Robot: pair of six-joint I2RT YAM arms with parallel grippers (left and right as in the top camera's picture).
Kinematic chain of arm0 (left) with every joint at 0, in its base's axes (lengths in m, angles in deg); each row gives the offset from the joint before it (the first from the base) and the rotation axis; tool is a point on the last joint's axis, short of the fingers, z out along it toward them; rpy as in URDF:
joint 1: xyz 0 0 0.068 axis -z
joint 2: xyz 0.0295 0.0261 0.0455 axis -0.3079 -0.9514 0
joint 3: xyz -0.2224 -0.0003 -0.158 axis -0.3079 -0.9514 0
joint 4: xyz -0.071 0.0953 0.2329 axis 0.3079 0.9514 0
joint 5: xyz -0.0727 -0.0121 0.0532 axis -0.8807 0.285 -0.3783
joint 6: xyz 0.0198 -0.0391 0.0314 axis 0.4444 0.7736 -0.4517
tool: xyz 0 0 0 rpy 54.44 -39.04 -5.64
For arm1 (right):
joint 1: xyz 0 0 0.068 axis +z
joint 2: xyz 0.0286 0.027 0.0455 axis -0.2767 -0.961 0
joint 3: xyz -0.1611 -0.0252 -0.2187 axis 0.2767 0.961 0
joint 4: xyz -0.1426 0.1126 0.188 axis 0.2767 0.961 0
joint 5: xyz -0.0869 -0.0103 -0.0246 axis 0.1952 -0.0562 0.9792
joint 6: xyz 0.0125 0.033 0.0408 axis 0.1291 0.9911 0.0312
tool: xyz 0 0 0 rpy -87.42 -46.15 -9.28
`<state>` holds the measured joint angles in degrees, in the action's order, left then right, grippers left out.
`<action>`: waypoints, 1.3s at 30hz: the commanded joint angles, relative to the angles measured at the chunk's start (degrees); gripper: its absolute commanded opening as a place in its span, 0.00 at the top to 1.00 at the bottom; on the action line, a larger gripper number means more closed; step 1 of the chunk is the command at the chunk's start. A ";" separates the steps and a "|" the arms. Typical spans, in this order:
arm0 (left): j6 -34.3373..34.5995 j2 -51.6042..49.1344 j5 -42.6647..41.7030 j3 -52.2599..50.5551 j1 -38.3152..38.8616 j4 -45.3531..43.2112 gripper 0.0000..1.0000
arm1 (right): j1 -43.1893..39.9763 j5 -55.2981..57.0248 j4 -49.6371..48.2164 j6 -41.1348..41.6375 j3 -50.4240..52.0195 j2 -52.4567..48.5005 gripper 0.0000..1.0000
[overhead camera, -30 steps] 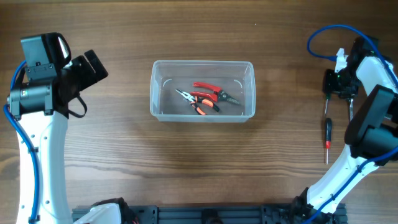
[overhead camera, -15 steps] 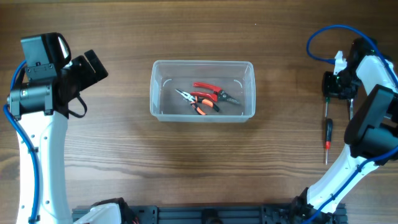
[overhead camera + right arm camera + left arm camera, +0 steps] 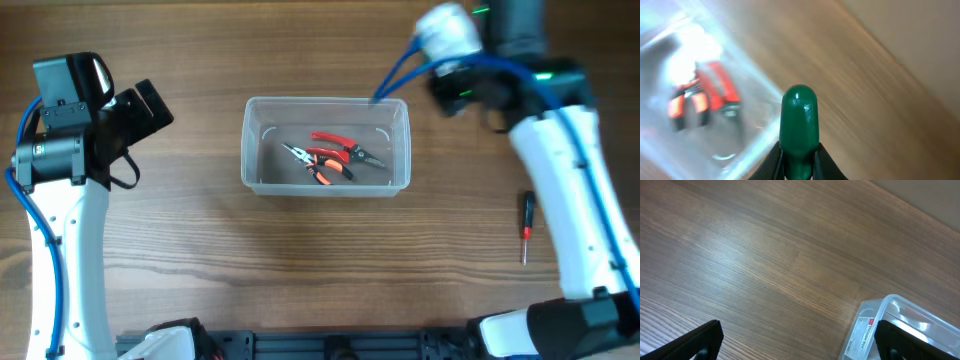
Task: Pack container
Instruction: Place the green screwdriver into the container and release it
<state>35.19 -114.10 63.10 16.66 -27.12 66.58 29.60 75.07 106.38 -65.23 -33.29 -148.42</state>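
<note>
The clear plastic container (image 3: 257, 180) stands at the table's middle and holds red-handled pliers (image 3: 335, 143) and orange-handled pliers (image 3: 322, 168). My right gripper (image 3: 799, 160) is shut on a green tool handle (image 3: 799, 120) and holds it above the table beside the container's edge (image 3: 747, 107), blurred by motion. In the overhead view the right gripper (image 3: 462, 92) is just past the container's far right corner. My left gripper (image 3: 800, 345) is open and empty, raised at the left, with a container corner (image 3: 890, 325) near its right finger.
A red-and-black screwdriver (image 3: 527, 215) lies on the table at the right, below the right arm. The left arm (image 3: 70, 150) stands at the left edge. A dark rail runs along the front edge (image 3: 330, 345).
The right arm has swung from the far right edge up and left to the container's far right corner, carrying the tool that lay at the right. The left arm has not moved.
</note>
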 commanded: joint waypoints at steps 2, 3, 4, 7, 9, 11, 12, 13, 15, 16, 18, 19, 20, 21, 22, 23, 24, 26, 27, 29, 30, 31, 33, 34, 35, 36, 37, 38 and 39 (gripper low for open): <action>0.02 0.42 0.37 0.48 -0.42 -0.15 0.00 | 11.28 -5.92 -1.29 -20.22 1.25 -4.68 0.96; 0.02 0.42 0.37 0.48 -0.42 -0.15 0.00 | 13.07 -6.97 -2.01 -21.33 1.27 -6.38 0.96; 0.02 0.42 0.37 0.48 -0.42 -0.15 0.00 | 13.90 -7.41 -2.60 -21.07 1.27 -7.52 0.96; 0.02 0.42 0.37 0.48 -0.42 -0.13 0.00 | 16.24 -9.99 -2.97 -20.81 1.27 -14.27 0.96; 0.02 0.42 0.37 0.48 -0.42 -0.13 0.00 | 16.81 -10.75 -2.82 -19.74 1.27 -19.08 0.96; 0.04 0.42 0.37 0.48 -0.42 -0.15 0.00 | 16.96 -10.73 -2.36 -18.01 1.27 -23.34 0.96; 0.02 0.42 0.37 0.48 -0.42 -0.15 0.00 | 16.96 -10.75 -1.88 -17.84 1.27 -25.40 0.96; 0.02 0.42 0.37 0.48 -0.42 -0.15 0.00 | 16.94 -10.73 -1.29 -17.86 1.27 -27.04 0.96; 0.02 0.42 0.37 0.48 -0.42 -0.15 0.00 | 16.94 -10.73 -0.74 -17.84 1.29 -29.31 0.96; 0.02 0.42 0.37 0.48 -0.42 -0.15 0.00 | 16.94 -10.71 -0.66 -17.84 1.29 -29.70 0.96; 0.02 0.42 0.37 0.48 -0.42 -0.17 0.00 | 16.94 -10.73 -0.48 -17.73 1.29 -29.79 0.84; 0.02 0.42 0.37 0.48 -0.42 -0.17 0.00 | 16.94 -10.71 -0.48 -17.16 1.29 -29.75 0.71; 0.02 0.42 0.37 0.48 -0.42 -0.17 0.00 | 16.94 -10.71 -0.63 -16.04 1.27 -29.59 0.53; 0.02 0.42 0.37 0.48 -0.42 -0.17 0.00 | 16.94 -10.40 -0.90 -13.57 1.14 -29.40 0.30; 0.02 0.42 0.39 0.48 -0.42 -0.20 0.00 | 16.94 -9.97 -0.98 -11.98 0.90 -29.09 0.24; 0.02 0.42 0.39 0.48 -0.42 -0.20 0.00 | 16.94 -9.27 -1.03 -9.75 0.44 -28.59 0.21; 0.00 0.42 0.39 0.48 -0.42 -0.20 0.00 | 16.94 -8.11 -0.79 -6.45 -0.48 -27.54 0.18; -0.15 0.42 0.39 0.48 -0.42 -0.20 0.00 | 16.81 -5.27 1.70 -0.72 -3.87 -24.09 0.16; -0.15 0.42 0.39 0.48 -0.42 -0.22 0.00 | 16.44 -3.85 3.34 1.60 -6.19 -21.59 0.16; -0.15 0.42 0.39 0.48 -0.42 -0.33 0.00 | 15.26 -0.02 4.46 5.42 -9.46 -17.49 0.00; -0.15 0.42 0.39 0.48 -0.42 -0.46 0.00 | 13.84 3.82 4.35 9.20 -11.06 -14.14 0.00; -0.15 0.42 0.39 0.48 -0.42 -0.66 0.00 | 12.11 7.50 4.22 13.05 -11.96 -11.13 0.00; -0.15 0.42 0.37 0.48 -0.42 -1.05 0.00 | 7.82 12.83 4.37 20.44 -12.48 -6.03 0.00; -0.15 0.42 0.37 0.48 -0.42 -1.22 0.00 | 4.92 14.78 4.92 24.17 -12.48 -3.74 0.00; -0.15 0.42 0.37 0.48 -0.42 -1.29 0.00 | 0.44 15.78 6.19 27.78 -12.48 -1.20 0.00; -0.13 0.42 0.37 0.48 -0.42 -1.27 0.00 | -4.39 15.76 7.85 30.32 -12.48 0.74 0.00; -0.13 0.42 0.37 0.48 -0.42 -1.27 0.00 | -9.46 15.76 9.73 32.33 -12.48 2.03 0.00; -0.15 0.42 0.37 0.48 -0.42 -1.27 0.00 | -13.88 15.76 11.34 33.79 -12.48 2.64 0.00; -0.13 0.42 0.37 0.48 -0.42 -1.27 0.00 | -18.43 15.69 12.98 34.84 -12.48 2.89 0.00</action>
<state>35.17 -114.10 63.10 16.66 -27.12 65.66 20.84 86.91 116.39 -40.31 -46.32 -145.38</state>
